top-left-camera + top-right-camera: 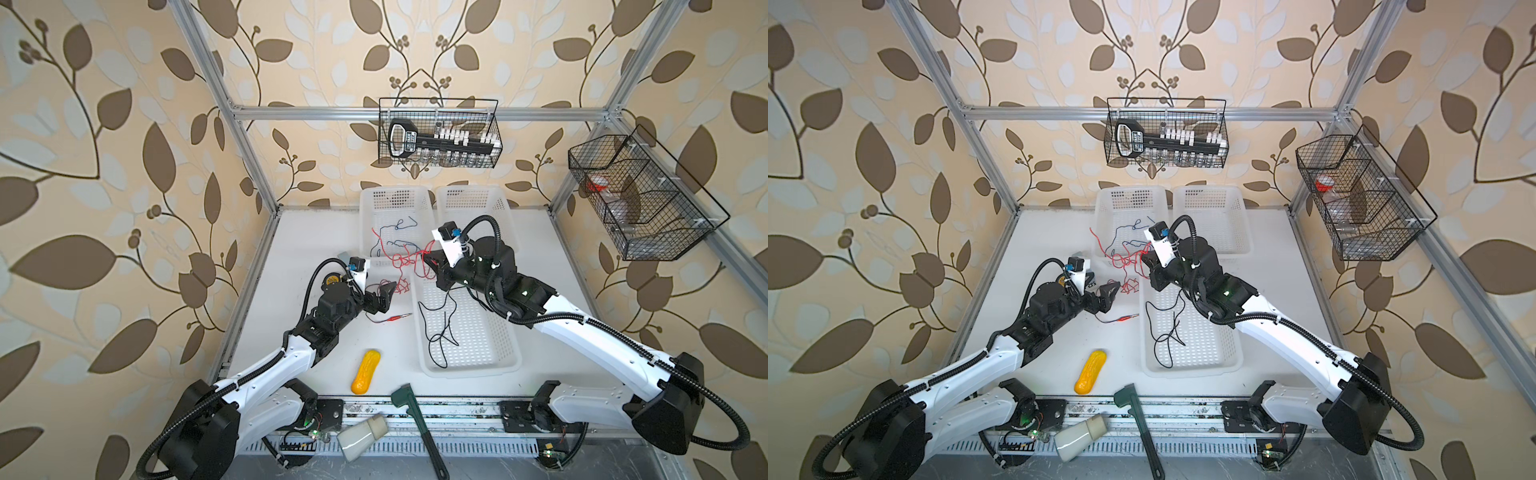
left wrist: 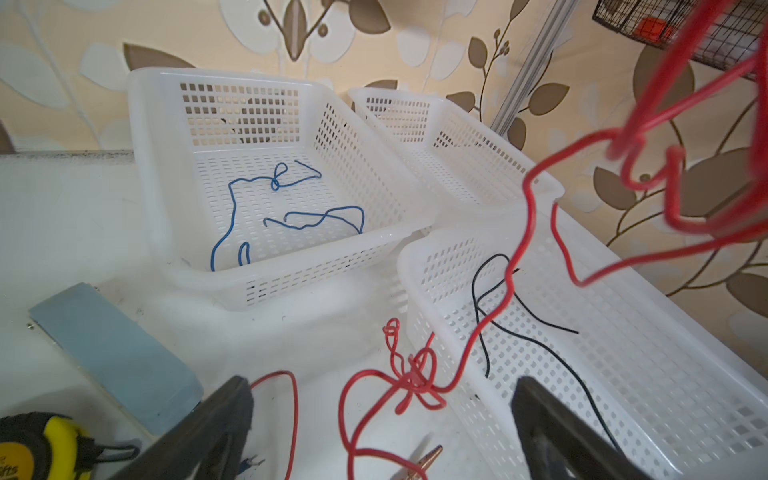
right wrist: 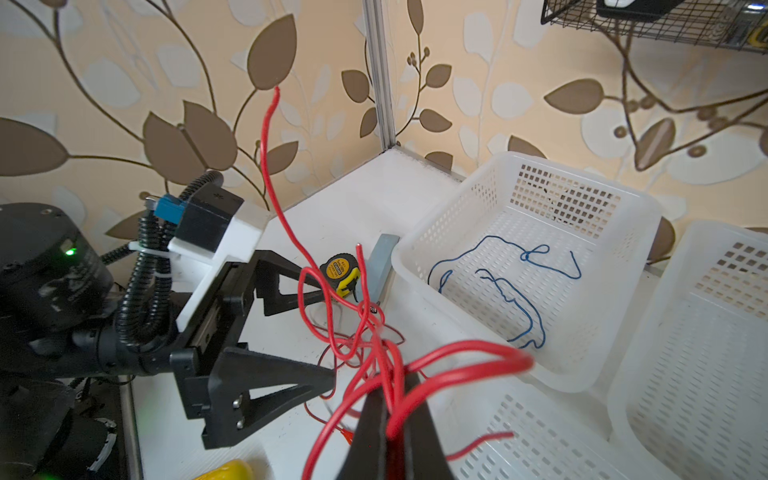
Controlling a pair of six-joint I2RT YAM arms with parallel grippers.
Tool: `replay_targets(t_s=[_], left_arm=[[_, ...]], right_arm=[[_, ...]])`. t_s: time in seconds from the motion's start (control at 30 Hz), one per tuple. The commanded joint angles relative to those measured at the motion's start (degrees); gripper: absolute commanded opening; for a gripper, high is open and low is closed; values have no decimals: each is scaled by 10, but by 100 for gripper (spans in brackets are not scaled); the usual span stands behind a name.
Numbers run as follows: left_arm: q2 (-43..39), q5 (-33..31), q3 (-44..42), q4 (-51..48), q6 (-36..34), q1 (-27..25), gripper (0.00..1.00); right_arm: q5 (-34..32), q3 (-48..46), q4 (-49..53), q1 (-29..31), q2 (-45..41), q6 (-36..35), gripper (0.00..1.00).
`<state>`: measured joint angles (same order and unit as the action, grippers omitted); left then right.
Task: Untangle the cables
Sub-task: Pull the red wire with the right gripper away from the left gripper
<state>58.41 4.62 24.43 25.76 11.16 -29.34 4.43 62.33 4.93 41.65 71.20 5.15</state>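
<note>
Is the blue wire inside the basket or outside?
Inside: the blue wire lies on the floor of the white basket, within its walls.

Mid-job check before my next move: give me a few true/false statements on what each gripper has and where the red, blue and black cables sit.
1. The right gripper is shut on the red cable. True.
2. The left gripper is holding the blue cable. False: its jaws stand open with nothing gripped, and the blue cable lies in the far-left white basket.
3. A black cable lies in the nearest white basket. True.
4. The red cable lies wholly inside a basket. False: it hangs from the right gripper and trails down onto the table, in a knotted tangle in front of the left gripper.
</note>
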Motion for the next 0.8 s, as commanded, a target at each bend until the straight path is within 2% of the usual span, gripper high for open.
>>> replay_targets(t_s=[0.0,0.4,0.53,0.6,0.77], left_arm=[[1,31,1,82,10,-5,99],[70,53,36,137,39,-5,99],[107,66,50,164,58,-6,93],[119,70,61,160,61,-6,82],[112,73,77,117,52,-6,42]], right_arm=[[21,28,-15,10,-8,-6,0],[30,50,-26,38,5,4,0],[32,50,-29,41,8,6,0],[29,49,-29,41,8,4,0],[-5,44,-24,41,5,0,0]])
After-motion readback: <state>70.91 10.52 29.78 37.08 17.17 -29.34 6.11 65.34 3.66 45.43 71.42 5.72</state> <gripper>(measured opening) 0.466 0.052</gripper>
